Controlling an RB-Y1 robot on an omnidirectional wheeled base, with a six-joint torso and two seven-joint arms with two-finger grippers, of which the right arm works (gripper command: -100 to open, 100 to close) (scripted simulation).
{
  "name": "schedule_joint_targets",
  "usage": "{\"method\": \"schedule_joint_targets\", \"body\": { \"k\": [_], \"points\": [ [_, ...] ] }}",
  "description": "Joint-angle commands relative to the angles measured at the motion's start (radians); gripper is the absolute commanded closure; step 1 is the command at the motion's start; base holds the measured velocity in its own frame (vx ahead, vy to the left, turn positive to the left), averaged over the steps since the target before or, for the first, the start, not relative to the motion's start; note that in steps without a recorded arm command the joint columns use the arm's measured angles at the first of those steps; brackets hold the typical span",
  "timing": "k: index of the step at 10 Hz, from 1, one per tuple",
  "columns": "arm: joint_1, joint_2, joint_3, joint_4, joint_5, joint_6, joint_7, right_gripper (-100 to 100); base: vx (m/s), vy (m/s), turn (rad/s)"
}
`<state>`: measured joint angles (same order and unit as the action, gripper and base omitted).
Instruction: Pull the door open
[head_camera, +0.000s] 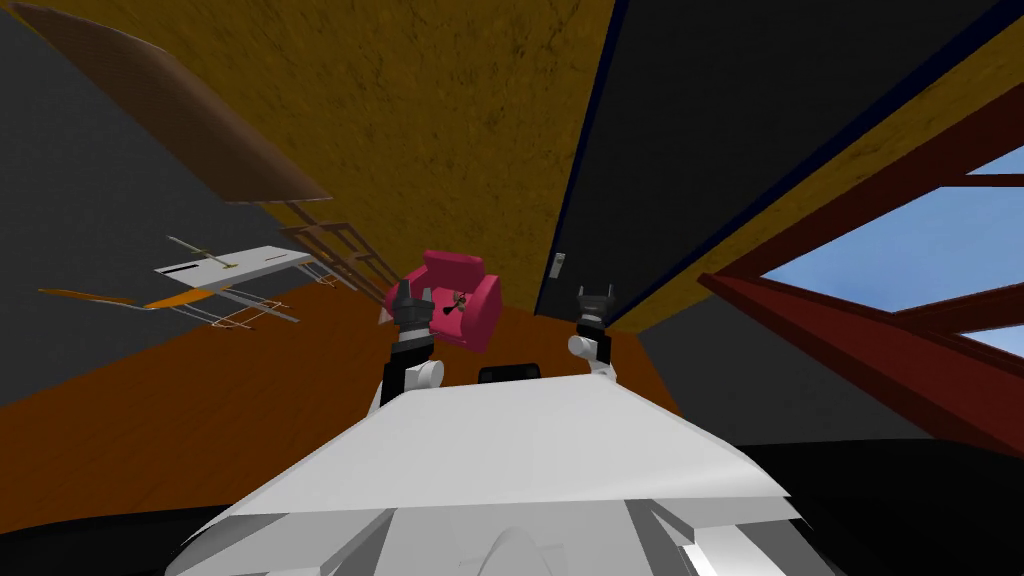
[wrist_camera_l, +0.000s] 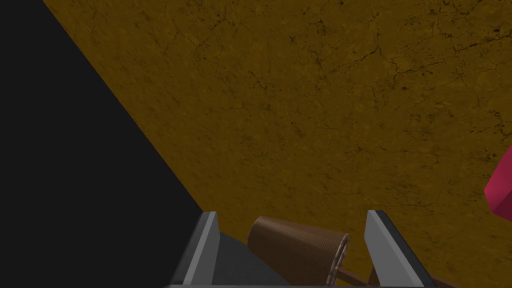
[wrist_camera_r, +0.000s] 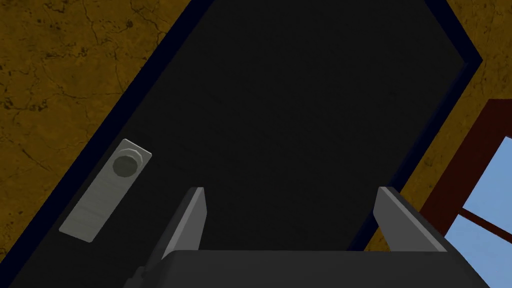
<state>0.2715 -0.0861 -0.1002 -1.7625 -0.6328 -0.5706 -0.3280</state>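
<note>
A near-black door (head_camera: 720, 130) in a dark blue frame stands ahead to the right, set in a mottled ochre wall (head_camera: 430, 110). Its grey handle plate with a round knob (wrist_camera_r: 125, 165) lies off to one side of my right gripper (wrist_camera_r: 290, 212) and some way off from it; in the head view the plate (head_camera: 557, 265) sits just above and left of the right gripper (head_camera: 594, 297). That gripper is open and faces the door panel (wrist_camera_r: 300, 115) with nothing between its fingers. My left gripper (wrist_camera_l: 292, 235) is open too, pointing at the ochre wall, in front of a red armchair (head_camera: 462, 296).
A red-framed window (head_camera: 900, 270) showing blue sky is to the right of the door. On the left are a brown ribbed lampshade (wrist_camera_l: 295, 247), a white table (head_camera: 235, 265) and wire-frame furniture. The floor (head_camera: 200, 400) is orange-brown.
</note>
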Motion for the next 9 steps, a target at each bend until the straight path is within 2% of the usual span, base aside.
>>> {"method": "schedule_joint_targets", "body": {
  "k": [1, 9],
  "points": [
    [-0.019, -0.003, -0.012, 0.035, -0.04, 0.004, -0.019, -100, 0.072, -0.077, 0.158],
    [-0.097, -0.003, -0.061, 0.189, -0.22, 0.013, -0.101, -100, 0.07, -0.078, 0.184]
  ]
}}
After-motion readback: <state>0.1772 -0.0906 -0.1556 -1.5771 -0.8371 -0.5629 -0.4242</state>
